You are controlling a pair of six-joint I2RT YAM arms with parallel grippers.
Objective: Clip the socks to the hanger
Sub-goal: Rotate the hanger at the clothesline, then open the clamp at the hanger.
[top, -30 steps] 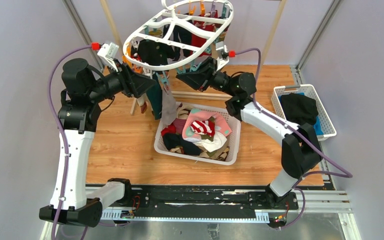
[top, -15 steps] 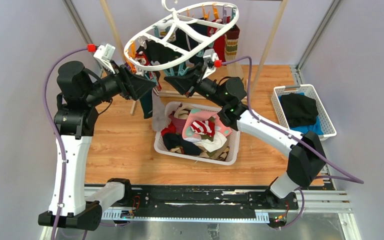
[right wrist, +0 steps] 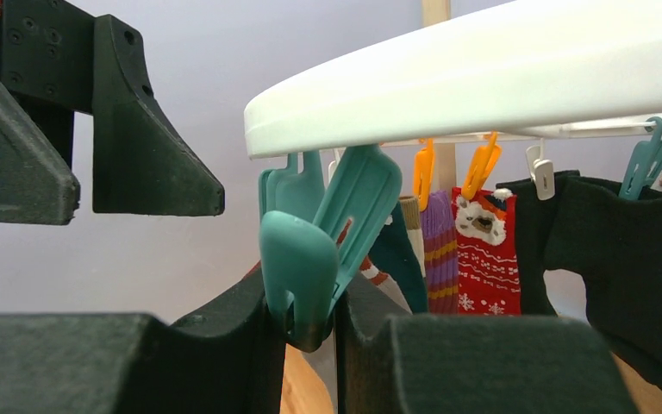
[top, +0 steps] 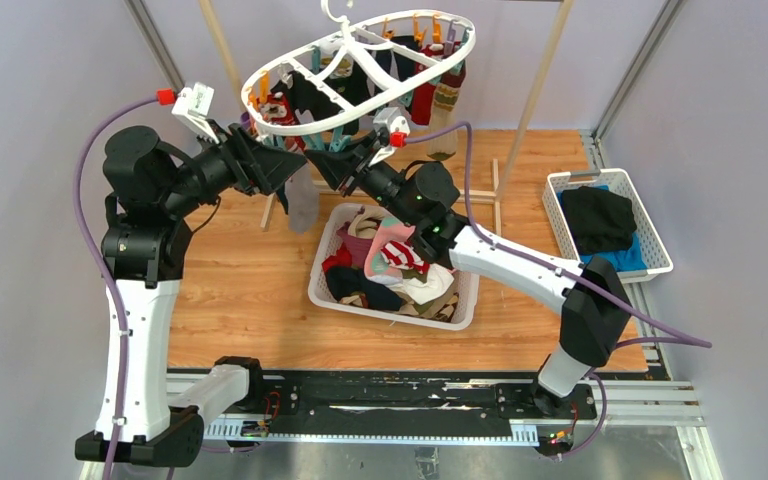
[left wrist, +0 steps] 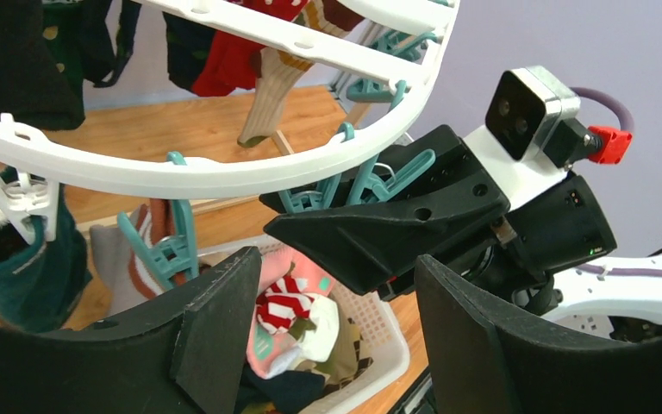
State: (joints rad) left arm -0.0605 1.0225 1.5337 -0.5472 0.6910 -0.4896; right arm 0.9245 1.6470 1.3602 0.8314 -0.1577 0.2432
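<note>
- While the large white oval plastic hanger hangs tilted above the far edge of the wooden counter, toward its far-left corner, both arms reach up to its near rim.
- The right jaws are drawn in narrow on a teal plastic clothespin that dangles from the underside of that rim. The pin sits pinched between the two black fingers.
- The left jaws stand wide with nothing between them. They are just beside the right jaws and face them from the left, under the rim.
- A grey sock hangs from the near-left part of the rim, just below the left jaws.
- More socks are pegged along the far side. At the hanger's left end hang a red sock with a white pattern, a purple striped sock touching it, and a black sock beside them.
- A heap of loose mixed-colour socks fills a white slotted laundry basket. The basket stands mid-counter, below the right arm.
- A second white slotted basket at the right edge of the counter holds black and blue folded clothes.
</note>
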